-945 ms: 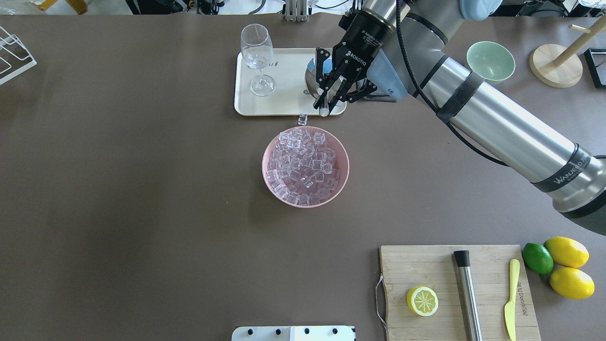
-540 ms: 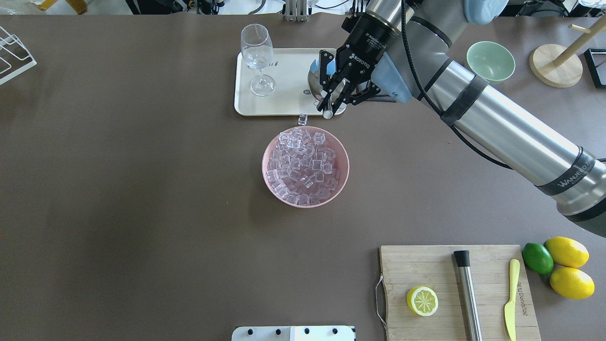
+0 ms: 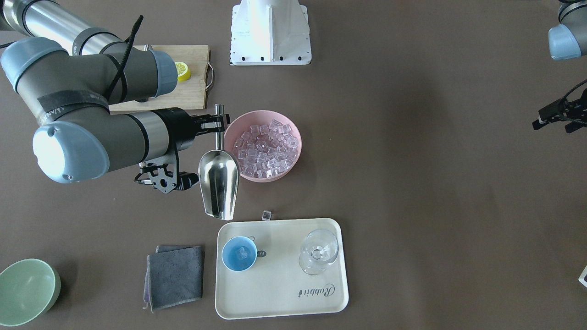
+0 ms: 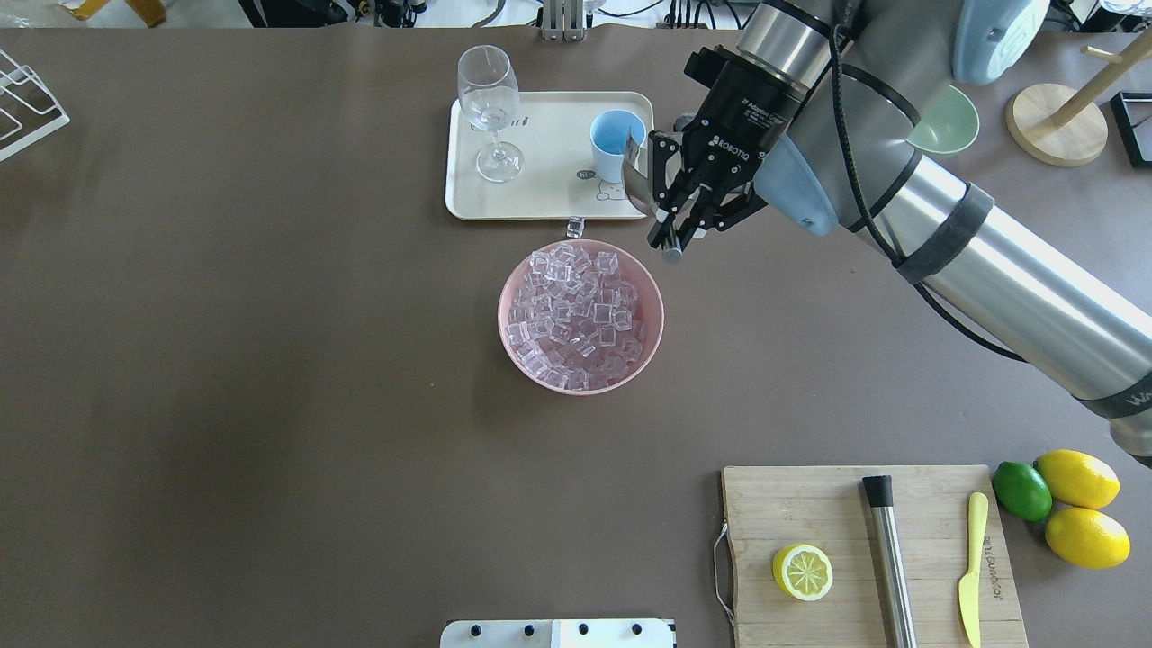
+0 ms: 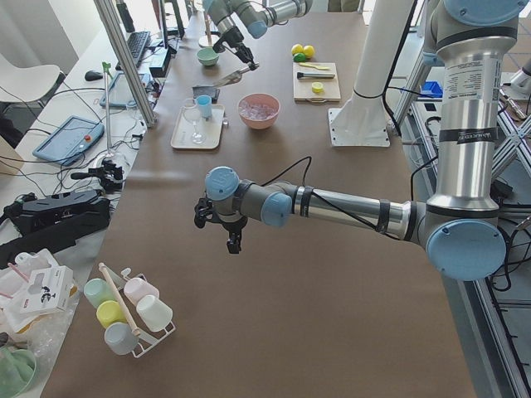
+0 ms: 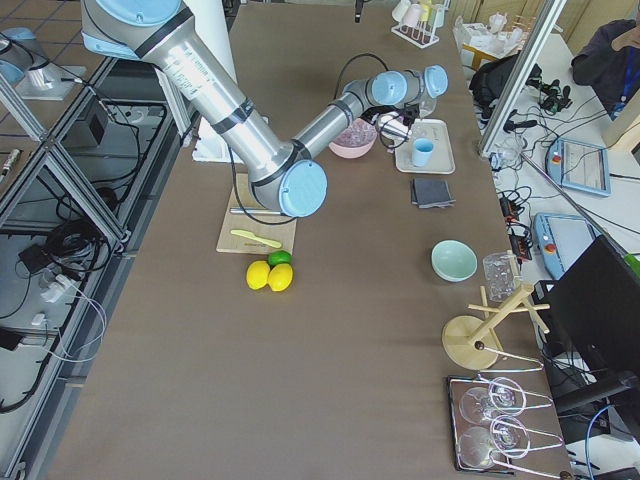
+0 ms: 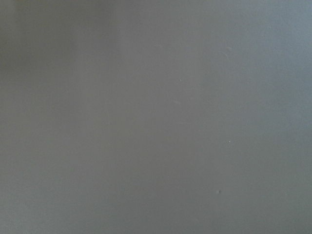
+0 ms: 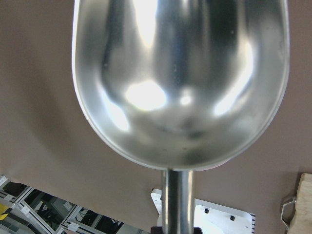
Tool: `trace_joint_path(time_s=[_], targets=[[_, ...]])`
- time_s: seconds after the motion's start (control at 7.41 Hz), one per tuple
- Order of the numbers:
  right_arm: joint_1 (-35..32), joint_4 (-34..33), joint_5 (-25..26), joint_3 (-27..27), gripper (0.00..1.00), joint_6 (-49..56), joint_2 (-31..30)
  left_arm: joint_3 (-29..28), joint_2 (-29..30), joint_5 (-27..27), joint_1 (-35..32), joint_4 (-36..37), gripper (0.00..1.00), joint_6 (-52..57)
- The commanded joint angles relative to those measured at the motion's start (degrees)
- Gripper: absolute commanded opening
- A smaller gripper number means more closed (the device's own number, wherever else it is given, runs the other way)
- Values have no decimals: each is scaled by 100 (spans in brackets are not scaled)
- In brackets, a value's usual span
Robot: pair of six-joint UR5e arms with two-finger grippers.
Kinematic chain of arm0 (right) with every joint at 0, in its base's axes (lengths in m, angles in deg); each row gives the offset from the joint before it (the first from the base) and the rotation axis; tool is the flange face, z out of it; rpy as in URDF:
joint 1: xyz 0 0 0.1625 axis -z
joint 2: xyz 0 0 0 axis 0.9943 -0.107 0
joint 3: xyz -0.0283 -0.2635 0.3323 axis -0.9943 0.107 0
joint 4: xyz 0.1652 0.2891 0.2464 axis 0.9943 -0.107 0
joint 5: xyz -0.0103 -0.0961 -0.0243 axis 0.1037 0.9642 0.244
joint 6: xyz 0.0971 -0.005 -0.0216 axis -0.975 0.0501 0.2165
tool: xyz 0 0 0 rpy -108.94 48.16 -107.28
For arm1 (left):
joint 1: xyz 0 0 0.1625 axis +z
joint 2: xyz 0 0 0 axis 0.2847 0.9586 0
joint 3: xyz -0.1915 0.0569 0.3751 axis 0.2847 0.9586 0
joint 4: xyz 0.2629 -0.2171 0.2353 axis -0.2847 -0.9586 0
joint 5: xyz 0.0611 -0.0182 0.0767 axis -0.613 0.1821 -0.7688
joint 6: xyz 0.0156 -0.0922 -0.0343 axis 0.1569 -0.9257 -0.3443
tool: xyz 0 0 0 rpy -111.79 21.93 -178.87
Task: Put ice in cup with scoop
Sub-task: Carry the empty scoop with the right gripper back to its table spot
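My right gripper is shut on the straight handle of the steel scoop. The scoop hangs above the table between the pink bowl and the tray, trough toward the tray. The right wrist view shows the scoop with nothing in it. The light-blue cup stands on the tray, and from the front the cup shows one ice cube inside. The ice fills the pink bowl. One loose cube lies by the tray's edge. My left gripper hovers over bare table far away; whether it is open or shut I cannot tell.
A stemmed glass stands on the tray left of the cup. A grey cloth lies beside the tray, with a green bowl farther out. The cutting board carries a lemon half, a steel rod and a yellow knife, with lemons and a lime beside it.
My right gripper has carried the scoop off the tray, to the right and back toward the bowl. The cup, covered before, now shows in full.
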Motion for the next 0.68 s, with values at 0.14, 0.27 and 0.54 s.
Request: trace_joint_path(time_s=[0.14,0.27,0.54], targets=[[203,2,1638,-1895,0,-148,-1325,0,1,0,0,0,99,0],[309,2,1998,-2344,0,-104,-1817,9,1,0,0,0,99,0],[572,586,2195,-2726,0,-121,-2749,18,-8,0,0,0,99,0]])
